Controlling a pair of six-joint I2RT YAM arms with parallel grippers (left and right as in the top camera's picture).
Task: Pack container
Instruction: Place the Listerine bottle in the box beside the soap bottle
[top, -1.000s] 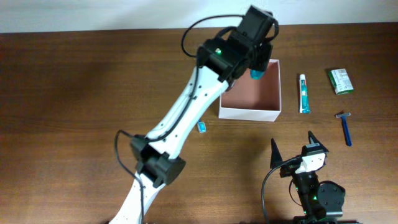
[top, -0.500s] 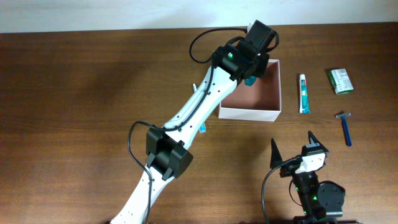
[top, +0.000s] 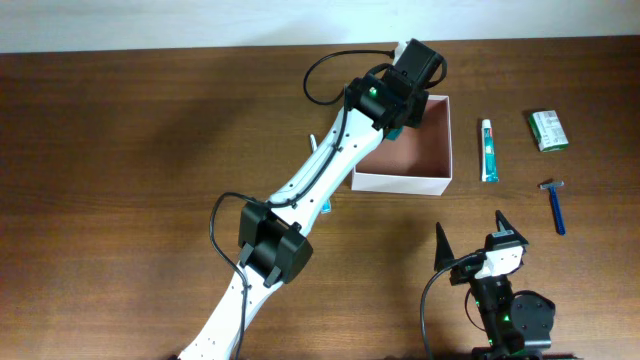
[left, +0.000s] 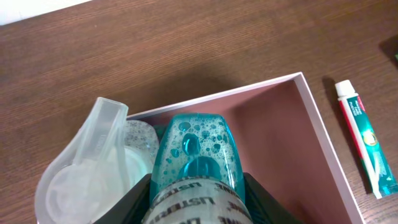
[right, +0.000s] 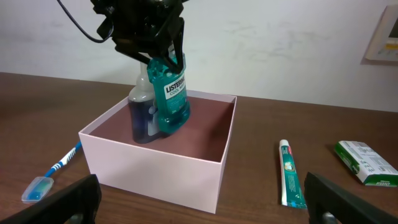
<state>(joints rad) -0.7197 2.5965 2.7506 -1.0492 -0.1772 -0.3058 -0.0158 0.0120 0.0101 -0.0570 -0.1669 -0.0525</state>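
**Container** (top: 400, 183): square white-walled box with a pink-brown inside, toward the counter's far edge, right of centre.

**Left gripper** (right: 163, 59): fingers clamped on the upper part of a teal Listerine mouthwash bottle (right: 169, 93). The bottle is upright inside the box, on the side toward the counter's far-left corner. It is probably placed there to stand close beside the clear bottle (right: 142, 115) and leave floor space free. Whether its base is resting on the box floor cannot be told.

**Right gripper** (top: 470, 243): fingers spread and empty, parked at the near edge.

**Unpacked, toward the right edge:** toothpaste tube (top: 488, 150), green packet (top: 546, 130), blue razor (top: 553, 206).

**Left of the box:** toothbrush (right: 62, 160).
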